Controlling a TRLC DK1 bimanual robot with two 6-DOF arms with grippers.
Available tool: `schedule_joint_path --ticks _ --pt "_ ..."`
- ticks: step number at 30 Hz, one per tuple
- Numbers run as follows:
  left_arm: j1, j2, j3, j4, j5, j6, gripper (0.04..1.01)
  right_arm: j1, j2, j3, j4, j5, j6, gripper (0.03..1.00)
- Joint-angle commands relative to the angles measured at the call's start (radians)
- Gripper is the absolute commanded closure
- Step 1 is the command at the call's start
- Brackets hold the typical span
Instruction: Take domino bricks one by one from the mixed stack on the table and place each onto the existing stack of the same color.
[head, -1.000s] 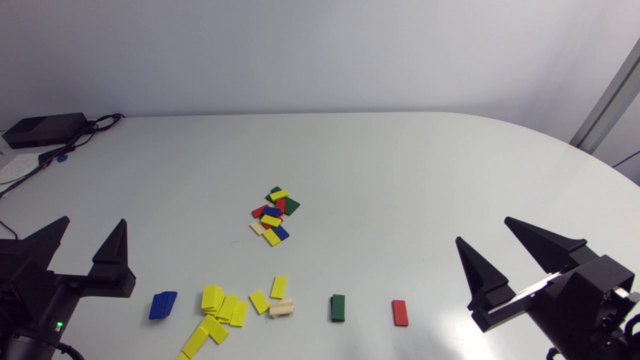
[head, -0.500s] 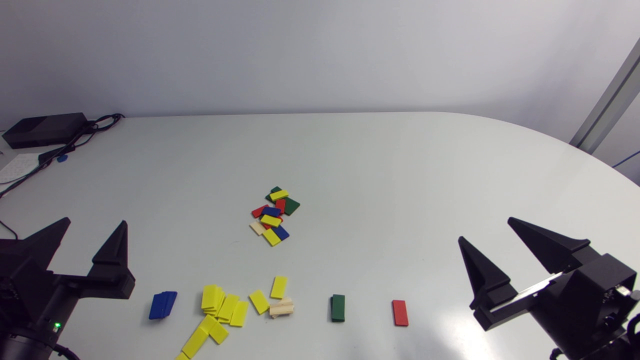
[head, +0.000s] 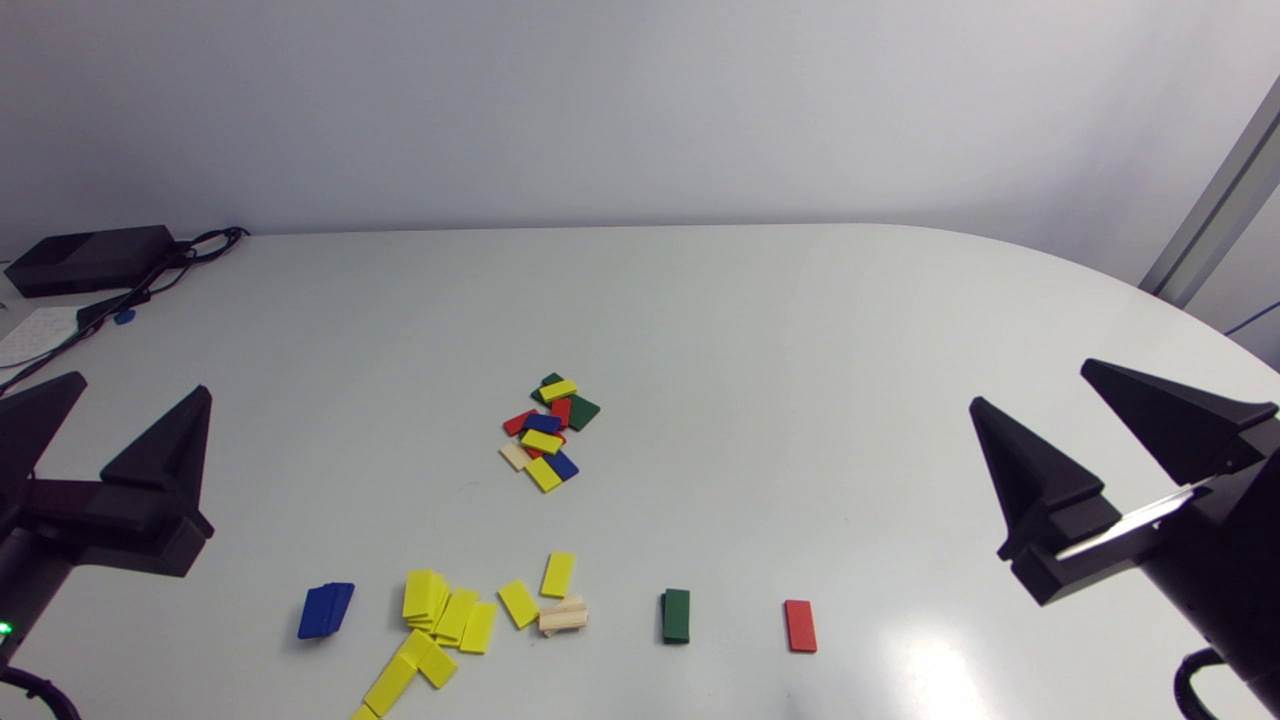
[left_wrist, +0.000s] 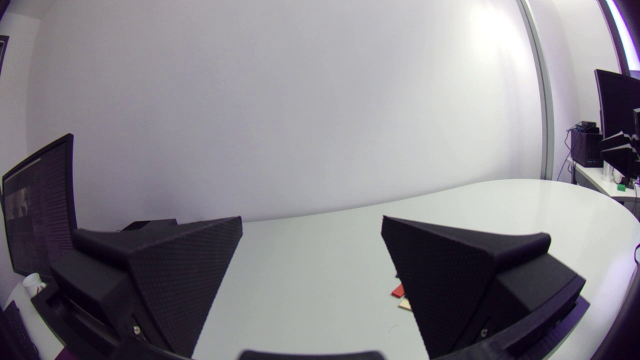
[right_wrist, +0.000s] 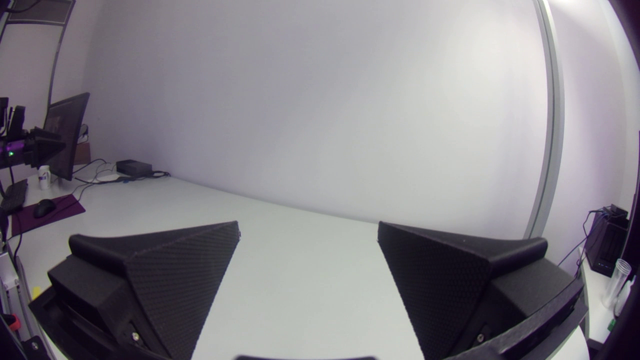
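A mixed pile of domino bricks (head: 548, 430) in yellow, blue, red, green and cream lies mid-table. Along the front edge sit a blue stack (head: 325, 609), a spread of yellow bricks (head: 440, 620), a small cream stack (head: 562, 616), a green stack (head: 676, 615) and a red brick (head: 800, 626). My left gripper (head: 132, 393) hovers open at the left side, empty. My right gripper (head: 1030, 384) hovers open at the right side, also empty. In the left wrist view a red brick (left_wrist: 398, 291) and a cream one (left_wrist: 405, 304) peek out beside the left gripper (left_wrist: 311, 225). The right gripper (right_wrist: 307, 229) faces bare table.
A black box (head: 90, 258) with cables (head: 150, 280) sits at the table's far left corner, next to a white sheet (head: 35, 333). The yellow bricks reach the front edge.
Both grippers have lifted and drawn outward: the left toward the left edge, the right toward the right edge. Both stayed open. The bricks have not moved.
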Motion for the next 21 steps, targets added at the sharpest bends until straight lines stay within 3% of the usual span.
schedule_joint_path --ticks 1,6,11,13,16,21 --pt "-0.009 0.078 0.083 -0.024 0.001 -0.033 0.052 -0.007 0.077 0.062 -0.012 0.009 0.017 0.062" --pt "-0.023 0.301 0.246 -0.161 0.001 -0.053 0.052 -0.023 0.278 0.16 -0.023 0.013 0.023 0.062" --pt "-0.046 0.597 0.436 -0.383 -0.001 -0.063 0.052 -0.06 0.483 0.266 -0.093 0.012 0.057 0.062" --pt "-0.049 0.683 0.474 -0.454 0.001 -0.08 0.052 -0.081 0.542 0.286 -0.118 -0.01 0.076 0.062" --pt "-0.058 0.744 0.47 -0.481 -0.002 -0.102 0.056 -0.11 0.608 0.294 -0.156 -0.076 0.114 0.062" --pt "-0.084 0.842 0.493 -0.578 -0.005 -0.137 0.061 -0.191 0.692 0.286 -0.176 -0.246 0.178 0.062"
